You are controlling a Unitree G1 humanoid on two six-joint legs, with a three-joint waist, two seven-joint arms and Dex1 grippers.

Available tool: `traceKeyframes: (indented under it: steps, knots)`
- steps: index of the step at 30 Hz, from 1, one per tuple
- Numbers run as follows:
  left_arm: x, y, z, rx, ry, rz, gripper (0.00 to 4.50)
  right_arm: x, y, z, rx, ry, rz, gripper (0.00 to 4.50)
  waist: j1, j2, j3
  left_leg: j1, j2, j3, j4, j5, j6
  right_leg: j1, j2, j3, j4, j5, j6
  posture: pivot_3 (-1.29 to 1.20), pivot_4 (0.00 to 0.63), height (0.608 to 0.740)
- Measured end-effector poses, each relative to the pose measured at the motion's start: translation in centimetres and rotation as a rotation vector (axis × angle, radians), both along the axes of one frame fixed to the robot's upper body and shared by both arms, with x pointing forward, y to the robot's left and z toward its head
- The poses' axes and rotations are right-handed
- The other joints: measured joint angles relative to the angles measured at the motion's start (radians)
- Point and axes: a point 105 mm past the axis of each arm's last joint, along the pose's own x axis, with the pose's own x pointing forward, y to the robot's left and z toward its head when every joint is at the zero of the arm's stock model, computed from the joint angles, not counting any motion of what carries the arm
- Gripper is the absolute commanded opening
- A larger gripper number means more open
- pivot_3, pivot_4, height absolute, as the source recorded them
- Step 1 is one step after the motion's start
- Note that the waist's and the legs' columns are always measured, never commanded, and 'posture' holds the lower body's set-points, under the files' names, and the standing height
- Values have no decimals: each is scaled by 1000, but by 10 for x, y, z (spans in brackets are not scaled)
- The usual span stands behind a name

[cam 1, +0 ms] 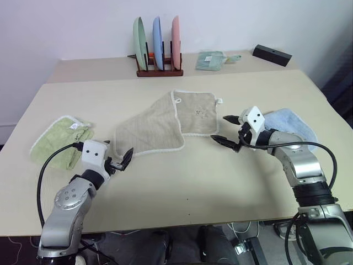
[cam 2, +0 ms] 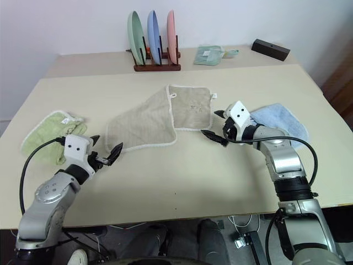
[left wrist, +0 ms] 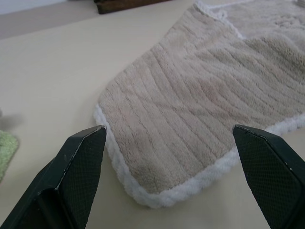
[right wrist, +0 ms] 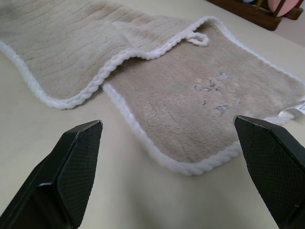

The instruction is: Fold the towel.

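The beige towel with white edging lies on the middle of the table. Its left part shows a ribbed side and overlaps the right part, which bears a faint embroidered motif. A small white loop sits at its far edge. My left gripper is open, just short of the towel's near left corner and holding nothing. At the towel's near right corner, my right gripper is also open and empty.
A light green towel lies at the left and a light blue towel behind my right gripper. At the back stand a wooden rack with three plates, a folded teal cloth and a black box.
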Motion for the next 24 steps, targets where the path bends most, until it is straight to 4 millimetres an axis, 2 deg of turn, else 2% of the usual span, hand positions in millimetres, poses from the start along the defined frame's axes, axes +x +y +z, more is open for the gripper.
traceKeyframes:
  steps: [11, 16, 19, 24]
  knots:
    - [2, -1, 5, 17, -19, -4, 4311, 2, 3, 0, 3, -7, 5, 4500, 0, 0, 0, 0, 0, 0, 0, 0, 0, 0, 0, 0, 0, 0, 0, 0, 150, 740]
    - [5, -6, 10, 46, -24, -64, 4311, -3, 2, -11, -7, 18, 1, 4500, 2, 0, 0, 0, 0, 0, 0, 0, 0, 0, 0, 0, 0, 0, 0, 0, 150, 740]
    - [11, -26, 17, 29, -30, -179, 4311, -5, 4, -11, -9, 25, 5, 4500, 3, 0, 0, 0, 0, 0, 1, 0, 0, 0, 0, 0, 0, 0, 0, 0, 150, 740]
    - [19, -81, 11, 110, 36, -454, 4311, -14, 7, -12, 9, 36, -5, 4500, 7, 0, 0, 0, 0, 0, 1, 0, 0, 0, 0, 0, 0, 0, 0, 0, 150, 740]
